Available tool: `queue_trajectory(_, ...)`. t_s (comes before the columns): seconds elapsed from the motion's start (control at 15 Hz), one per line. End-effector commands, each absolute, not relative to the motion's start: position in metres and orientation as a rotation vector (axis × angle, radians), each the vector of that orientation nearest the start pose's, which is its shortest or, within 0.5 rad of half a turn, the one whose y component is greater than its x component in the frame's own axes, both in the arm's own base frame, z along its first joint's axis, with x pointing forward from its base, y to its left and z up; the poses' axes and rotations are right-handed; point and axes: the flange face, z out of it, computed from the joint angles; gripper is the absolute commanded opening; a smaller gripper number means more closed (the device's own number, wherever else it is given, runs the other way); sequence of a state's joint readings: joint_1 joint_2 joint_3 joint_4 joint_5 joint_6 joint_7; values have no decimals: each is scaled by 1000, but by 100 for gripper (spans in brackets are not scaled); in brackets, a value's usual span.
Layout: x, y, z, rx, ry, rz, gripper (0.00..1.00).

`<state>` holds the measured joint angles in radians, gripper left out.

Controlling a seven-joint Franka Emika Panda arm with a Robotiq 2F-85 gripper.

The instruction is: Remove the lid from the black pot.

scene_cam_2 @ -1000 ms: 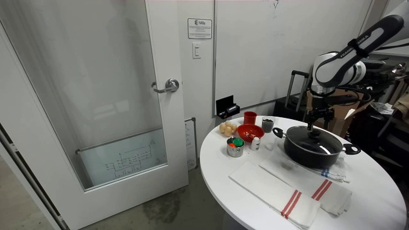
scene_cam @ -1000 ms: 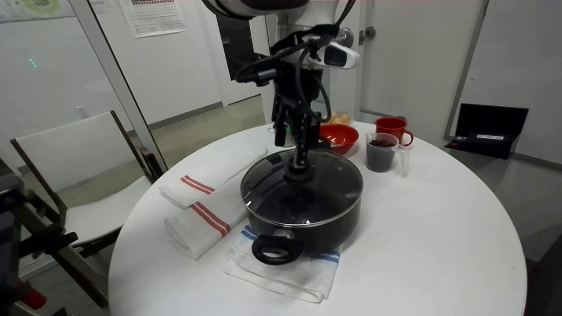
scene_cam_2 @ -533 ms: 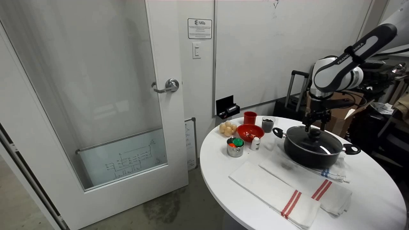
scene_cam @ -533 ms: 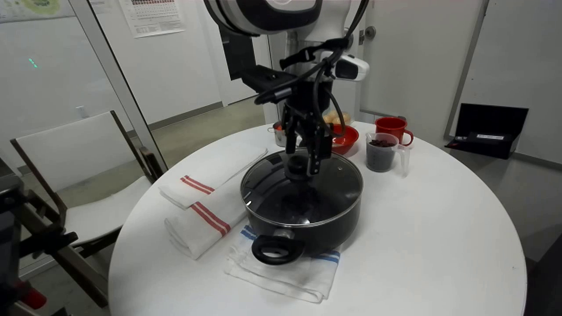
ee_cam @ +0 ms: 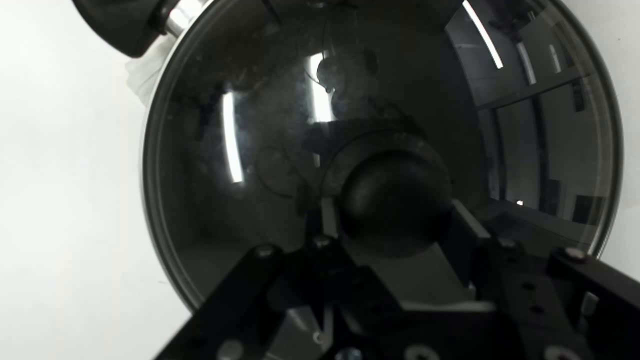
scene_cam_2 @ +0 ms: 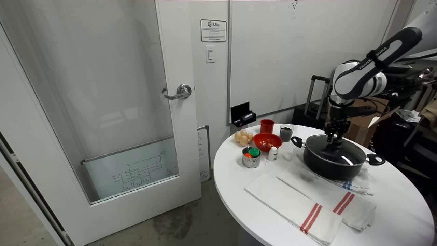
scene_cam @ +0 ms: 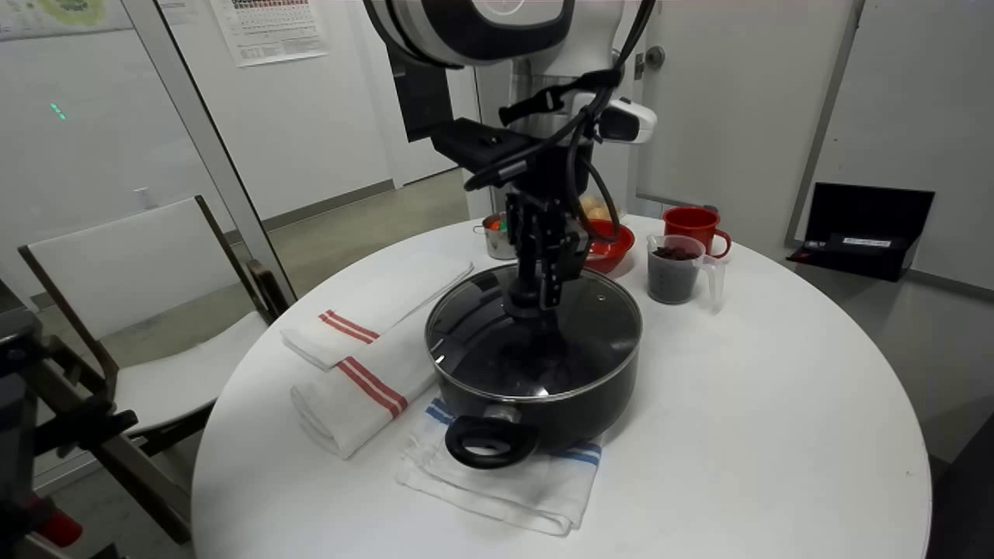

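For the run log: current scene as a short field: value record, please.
surface: round white table
vessel: black pot, on a blue-striped towel
cover: glass lid, resting on the pot in both exterior views
grasp: gripper fingers either side of the lid's knob; firm hold can't be told
task status: lid not yet off
beside pot: red-striped towels
other items: red bowl, red mug, measuring cup, metal cup, white bottle
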<state>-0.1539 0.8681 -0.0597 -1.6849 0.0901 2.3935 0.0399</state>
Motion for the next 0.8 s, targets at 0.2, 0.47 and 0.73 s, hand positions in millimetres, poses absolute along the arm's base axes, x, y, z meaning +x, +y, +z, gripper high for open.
queue_trajectory(0.2,628,-129,96,-3068,450,206,24)
queue_trajectory(0.47,618,-116,116,-3103,441,196,24)
queue_trajectory(0.73,616,-90,136,-3142,377,212,24)
